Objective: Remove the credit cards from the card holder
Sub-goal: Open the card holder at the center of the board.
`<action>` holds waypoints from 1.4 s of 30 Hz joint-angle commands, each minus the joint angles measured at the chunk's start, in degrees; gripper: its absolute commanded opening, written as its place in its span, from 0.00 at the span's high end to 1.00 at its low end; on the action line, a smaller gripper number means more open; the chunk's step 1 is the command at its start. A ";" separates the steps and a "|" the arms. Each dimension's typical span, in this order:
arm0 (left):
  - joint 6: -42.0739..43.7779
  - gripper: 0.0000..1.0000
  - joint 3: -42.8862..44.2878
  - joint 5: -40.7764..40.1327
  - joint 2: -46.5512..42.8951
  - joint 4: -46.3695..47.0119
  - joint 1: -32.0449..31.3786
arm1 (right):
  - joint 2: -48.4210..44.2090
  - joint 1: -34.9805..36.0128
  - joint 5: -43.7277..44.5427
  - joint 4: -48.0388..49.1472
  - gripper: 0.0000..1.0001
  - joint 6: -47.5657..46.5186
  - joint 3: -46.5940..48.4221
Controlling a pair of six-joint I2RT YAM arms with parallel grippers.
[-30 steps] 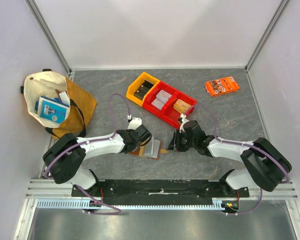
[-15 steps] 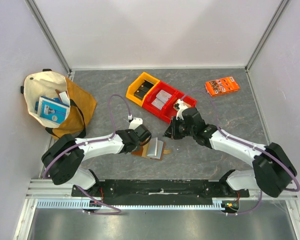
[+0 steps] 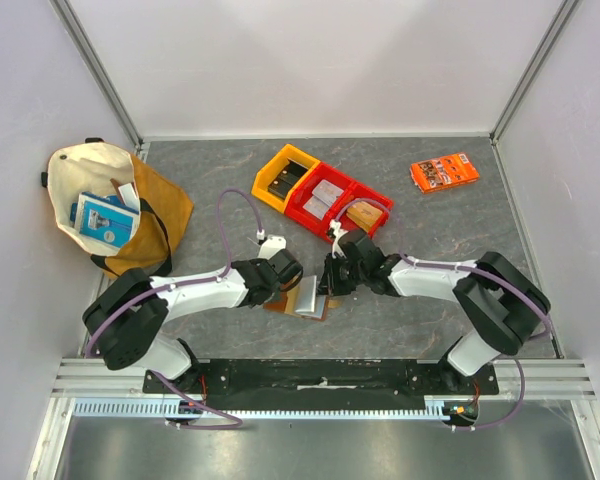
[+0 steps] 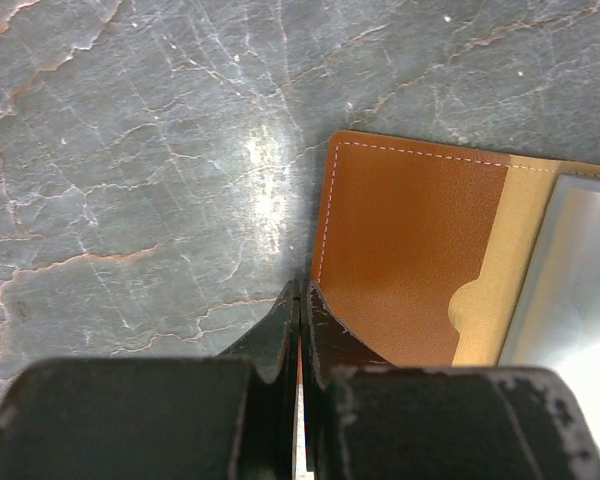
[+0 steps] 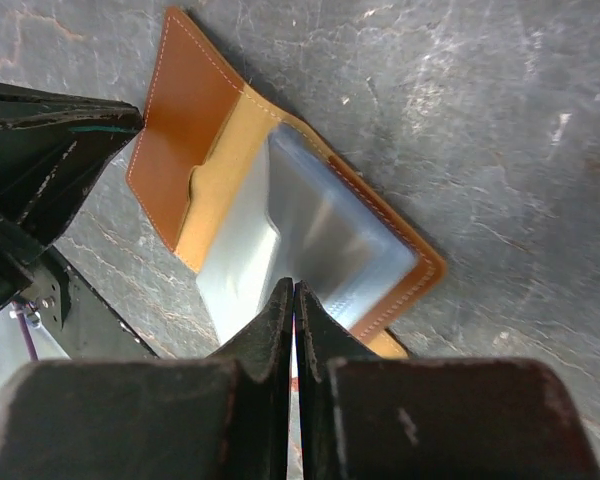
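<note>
The brown leather card holder (image 3: 283, 303) lies open on the grey table between my two arms. A pale clear plastic sleeve (image 3: 309, 296) sticks up out of it. My left gripper (image 3: 281, 283) is shut on the holder's left edge; the left wrist view shows its tips (image 4: 300, 290) at the brown flap (image 4: 410, 250), with the sleeve (image 4: 570, 280) to the right. My right gripper (image 3: 331, 276) is at the holder's right end. In the right wrist view its tips (image 5: 294, 285) are shut at the edge of the shiny plastic sleeves of the open holder (image 5: 185, 130).
A yellow bin (image 3: 283, 175) and red bins (image 3: 335, 205) with small items stand just behind the grippers. An orange printed packet (image 3: 445, 171) lies at the back right. A cream and tan tote bag (image 3: 110, 205) with blue items sits at the left.
My right gripper lifted back from the holder's right side, then came left onto the holder's plastic sleeve. The sleeve now stands more tilted. My left gripper has barely moved.
</note>
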 commanded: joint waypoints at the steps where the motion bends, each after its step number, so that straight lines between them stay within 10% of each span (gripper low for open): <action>1: -0.70 0.98 -0.62 2.89 -1.14 2.11 -0.61 | 2.63 2.38 -1.27 3.48 0.94 0.51 3.52; 24: -3.34 0.79 -6.07 5.51 -23.73 3.33 -0.88 | 15.65 8.81 -0.12 4.45 0.86 1.30 11.87; 42: -3.60 0.93 -5.28 9.49 -10.91 12.31 -0.70 | -4.30 5.91 19.39 -6.72 0.59 -1.51 5.64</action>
